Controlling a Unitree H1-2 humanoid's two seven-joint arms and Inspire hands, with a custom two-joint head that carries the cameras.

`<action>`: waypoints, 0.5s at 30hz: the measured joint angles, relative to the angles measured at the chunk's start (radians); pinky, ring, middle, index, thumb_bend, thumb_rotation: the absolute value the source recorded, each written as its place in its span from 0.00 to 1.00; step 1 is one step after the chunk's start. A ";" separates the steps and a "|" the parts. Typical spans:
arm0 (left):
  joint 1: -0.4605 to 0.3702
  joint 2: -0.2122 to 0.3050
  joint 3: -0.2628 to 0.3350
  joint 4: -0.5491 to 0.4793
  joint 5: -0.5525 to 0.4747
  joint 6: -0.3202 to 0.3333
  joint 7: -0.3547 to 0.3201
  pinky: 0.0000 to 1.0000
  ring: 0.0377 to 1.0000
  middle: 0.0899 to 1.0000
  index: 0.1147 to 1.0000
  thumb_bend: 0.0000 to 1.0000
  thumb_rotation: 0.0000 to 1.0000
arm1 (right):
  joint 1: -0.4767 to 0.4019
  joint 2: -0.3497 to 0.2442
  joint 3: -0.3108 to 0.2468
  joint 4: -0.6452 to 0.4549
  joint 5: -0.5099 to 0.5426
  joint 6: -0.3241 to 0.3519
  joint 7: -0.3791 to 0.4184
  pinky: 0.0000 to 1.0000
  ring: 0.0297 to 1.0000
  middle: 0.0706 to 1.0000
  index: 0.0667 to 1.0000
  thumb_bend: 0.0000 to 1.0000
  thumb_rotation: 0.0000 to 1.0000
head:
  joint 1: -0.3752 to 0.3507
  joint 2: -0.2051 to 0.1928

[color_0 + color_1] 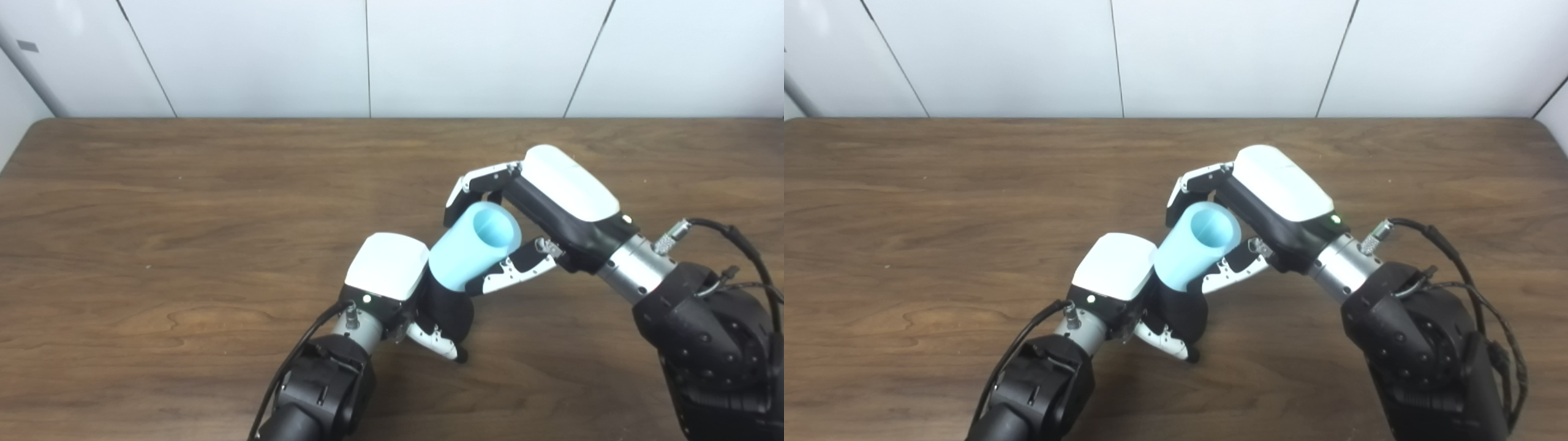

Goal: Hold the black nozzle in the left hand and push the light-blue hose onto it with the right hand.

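Black nozzle [450, 306] near the middle of the brown wood table [184, 202], toward the near side, held in the left hand [404, 288]. Left hand wrapped around the nozzle, fingers closed on it from the left side, white back of the hand facing up. Light-blue hose [474, 245] sitting on top of the nozzle, tilted up and to the right, open round end facing up and far. Lower end of the hose touching the top of the nozzle; hard to tell how far on, since the joint is partly hidden by the left hand. Right hand [539, 208] just to the right of the hose, pinching it: fingers [471, 187] curled over the far side, thumb [517, 269] pressed on the near side. Both hands close together, almost touching. White wall panels [367, 55] along the far edge of the table.
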 measured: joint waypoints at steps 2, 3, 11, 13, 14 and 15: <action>0.000 0.000 -0.001 0.000 0.000 0.000 0.000 0.75 0.64 0.51 0.38 0.51 0.00 | -0.002 0.000 0.002 0.001 -0.002 0.000 0.000 0.46 0.56 0.47 0.43 0.53 0.00 | 0.000 0.000; 0.000 0.000 -0.002 0.000 0.001 0.000 0.000 0.76 0.64 0.51 0.38 0.51 0.00 | -0.003 0.000 0.003 0.001 -0.003 0.000 0.000 0.46 0.57 0.47 0.43 0.53 0.00 | 0.000 0.000; -0.001 0.001 -0.013 0.003 0.025 0.000 0.001 0.76 0.64 0.51 0.37 0.51 0.00 | -0.015 -0.002 0.010 0.004 -0.007 -0.001 0.010 0.48 0.59 0.48 0.43 0.53 0.00 | 0.000 0.003; -0.002 0.001 -0.015 0.003 0.029 0.000 0.000 0.76 0.65 0.51 0.37 0.51 0.00 | -0.016 -0.002 0.010 0.004 -0.007 -0.002 0.013 0.47 0.58 0.48 0.43 0.53 0.00 | 0.000 0.006; -0.002 0.001 -0.015 0.003 0.030 0.000 0.000 0.76 0.65 0.51 0.37 0.51 0.00 | -0.017 -0.002 0.010 0.004 -0.007 -0.002 0.015 0.47 0.58 0.48 0.43 0.53 0.00 | 0.000 0.006; -0.002 0.001 -0.016 0.003 0.030 0.000 0.000 0.76 0.65 0.51 0.37 0.51 0.00 | -0.018 -0.002 0.010 0.004 -0.007 -0.002 0.016 0.47 0.58 0.48 0.43 0.53 0.00 | 0.000 0.006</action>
